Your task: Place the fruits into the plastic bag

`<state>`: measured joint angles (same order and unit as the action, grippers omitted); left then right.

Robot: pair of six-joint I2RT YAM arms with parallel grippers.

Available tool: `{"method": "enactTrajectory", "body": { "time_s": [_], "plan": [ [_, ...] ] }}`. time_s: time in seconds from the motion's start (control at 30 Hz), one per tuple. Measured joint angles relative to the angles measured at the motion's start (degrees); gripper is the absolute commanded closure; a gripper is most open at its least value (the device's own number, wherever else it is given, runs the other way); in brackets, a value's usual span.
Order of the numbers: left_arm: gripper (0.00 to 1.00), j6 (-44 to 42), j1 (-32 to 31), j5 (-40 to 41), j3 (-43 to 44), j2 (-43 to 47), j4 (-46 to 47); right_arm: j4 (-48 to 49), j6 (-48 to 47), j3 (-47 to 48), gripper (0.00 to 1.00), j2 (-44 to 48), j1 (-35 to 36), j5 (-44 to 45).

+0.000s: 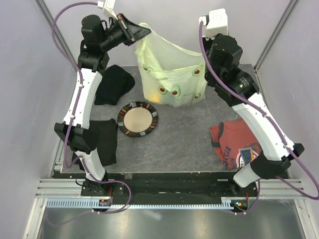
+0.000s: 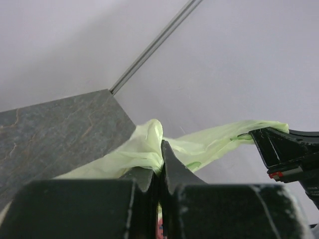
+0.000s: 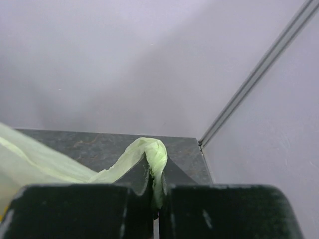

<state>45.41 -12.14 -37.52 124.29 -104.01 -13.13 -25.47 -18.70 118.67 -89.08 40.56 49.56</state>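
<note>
Both grippers are clamped on the bag (image 1: 172,69). The left gripper (image 2: 160,154) has its jaws pressed together on a bunched loop (image 2: 149,137) of green film, and the right gripper (image 3: 155,172) pinches the other loop the same way. In the top view the bag hangs between them at the back of the table (image 1: 184,134), mouth stretched wide, and its base is clear of the slab.

I see no fruits on the plate (image 1: 121,119) or the table. Dark-centred shapes (image 1: 175,92) mark the bag's front wall, but I cannot tell whether they are fruit showing through or print. My guess is the load is inside and the job is nearly done.

From here I would treat this as a carry and set-down:
- Move the two arms together and level, so neither loop takes all the weight.
- Avoid pulling the hands further apart, since film this thin may tear at the pinch.
- Lower until the base sits slack, then release one side at a time.
</note>
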Motion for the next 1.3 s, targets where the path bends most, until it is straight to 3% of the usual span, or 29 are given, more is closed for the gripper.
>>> {"method": "enactTrajectory", "body": {
  "time_s": [0.17, 0.37, 0.43, 0.5, 0.53, 0.63, 0.67, 0.8, 0.83, 0.87, 0.9, 0.93, 1.3],
  "plan": [
    [0.98, 1.7, -0.9, -2.1, 2.3, -8.5, 0.7, 1.4, -0.5, -6.4, 1.00, 0.6, -3.6, -1.2],
    [0.98, 1.2, -3.0, -3.1, -2.4, -17.7, -2.3, -0.4, 0.2, -15.1, 1.00, 0.1, -5.1, -4.2],
    [0.97, 0.5, -3.6, -3.1, -3.4, -18.8, -3.7, -0.3, 1.1, -16.8, 0.94, 0.1, -5.7, -5.0],
    [0.86, -0.7, -4.1, -3.1, -3.7, -19.0, -4.9, -0.3, 2.2, -18.2, 0.87, 0.2, -6.3, -5.9],
    [0.81, -1.5, -4.3, -3.1, -3.7, -18.9, -4.9, -0.2, 2.8, -18.9, 0.78, 0.2, -6.4, -6.3],
    [0.54, -4.5, -4.6, -2.3, -4.0, -17.7, -4.9, -0.1, 4.6, -21.2, 0.65, 1.0, -6.9, -8.1],
    [0.35, -5.4, -4.7, -1.4, -4.5, -17.0, -5.0, -0.1, 5.2, -22.1, 0.60, 1.6, -7.1, -9.1],
    [0.16, -9.4, -4.9, 2.5, -8.3, -12.2, -5.2, 0.1, 7.4, -24.0, 0.20, 3.6, -7.6, -12.7],
    [0.14, -10.5, -4.9, 4.0, -9.7, -10.3, -5.3, 0.3, 7.9, -24.6, 0.16, 4.4, -7.9, -14.0],
    [0.02, -11.3, -5.0, 4.9, -10.5, -9.0, -5.3, 0.4, 8.5, -25.2, 0.12, 5.1, -8.1, -15.1],
    [0.02, -12.0, -5.0, 6.0, -11.6, -7.5, -5.1, 1.1, 8.6, -26.2, 0.03, 6.2, -8.4, -16.5],
    [0.02, -12.9, -5.0, 7.4, -12.9, -5.6, -5.1, 1.6, 8.7, -27.2, 0.02, 7.3, -8.6, -18.0],
    [0.01, -17.9, -5.0, 23.2, -28.9, 15.1, -4.1, 11.6, 11.5, -38.7, 0.02, 21.6, -9.4, -35.5]
  ]
}}
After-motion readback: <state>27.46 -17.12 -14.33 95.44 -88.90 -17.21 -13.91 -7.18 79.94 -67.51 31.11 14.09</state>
